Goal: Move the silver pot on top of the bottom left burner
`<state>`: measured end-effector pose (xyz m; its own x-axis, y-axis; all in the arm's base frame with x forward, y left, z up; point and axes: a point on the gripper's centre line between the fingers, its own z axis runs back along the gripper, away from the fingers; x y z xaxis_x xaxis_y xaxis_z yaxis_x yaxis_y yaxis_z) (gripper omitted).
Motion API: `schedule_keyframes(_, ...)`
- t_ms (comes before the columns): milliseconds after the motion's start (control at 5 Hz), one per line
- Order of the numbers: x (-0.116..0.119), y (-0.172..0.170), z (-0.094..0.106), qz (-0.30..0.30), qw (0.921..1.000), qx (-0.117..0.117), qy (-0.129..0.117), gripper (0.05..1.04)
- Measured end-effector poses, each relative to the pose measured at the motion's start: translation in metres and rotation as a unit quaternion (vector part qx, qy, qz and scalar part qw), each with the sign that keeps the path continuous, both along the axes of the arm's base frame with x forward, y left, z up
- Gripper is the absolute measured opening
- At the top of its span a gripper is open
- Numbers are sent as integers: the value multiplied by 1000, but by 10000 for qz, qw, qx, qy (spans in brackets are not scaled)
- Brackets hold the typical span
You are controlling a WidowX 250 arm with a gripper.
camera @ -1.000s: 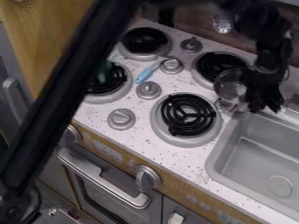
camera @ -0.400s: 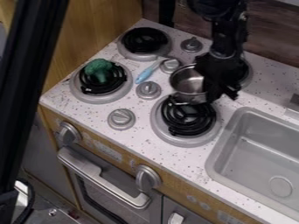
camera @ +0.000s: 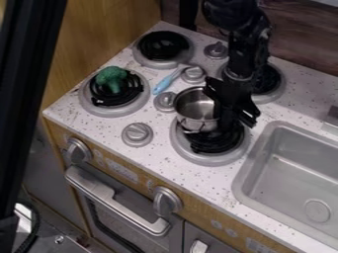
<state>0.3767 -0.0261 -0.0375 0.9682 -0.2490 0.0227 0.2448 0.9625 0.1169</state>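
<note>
The gripper (camera: 231, 112) is at the upper right of the front burner, shut on the right side of the silver pot (camera: 194, 111), partly covering it. Upright and empty, the pot overlaps the back part of the front burner (camera: 210, 138); whether its base touches the coils cannot be told. Farther left is the left burner (camera: 115, 94), with green broccoli (camera: 112, 79) on its black coil.
A blue-handled utensil (camera: 165, 83) lies among the stove knobs. Behind are the rear left burner (camera: 163, 47) and the rear right burner (camera: 264, 81), the latter partly behind the arm. The grey sink (camera: 297, 168) is at the right.
The gripper and pot have come left and toward the camera, from beside the rear right burner to over the front burner. The long dark arm link has swung left, uncovering the broccoli.
</note>
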Motion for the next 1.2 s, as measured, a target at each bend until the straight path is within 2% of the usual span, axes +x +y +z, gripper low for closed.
schedule_keyframes(400, -11, -23, 0, 87, 9996, -114, 237, 69)
schedule_keyframes(600, -9, -36, -1, 39, 9998, -154, 127, 86)
schedule_keyframes(800, -11, -34, 0, 223, 9995, -106, 190, 239)
schedule_keyframes(1000, -12, -28, 0, 444, 9988, -27, 225, 510)
schedule_keyframes(1200, -14, -25, -1, 508, 9984, -49, 229, 827)
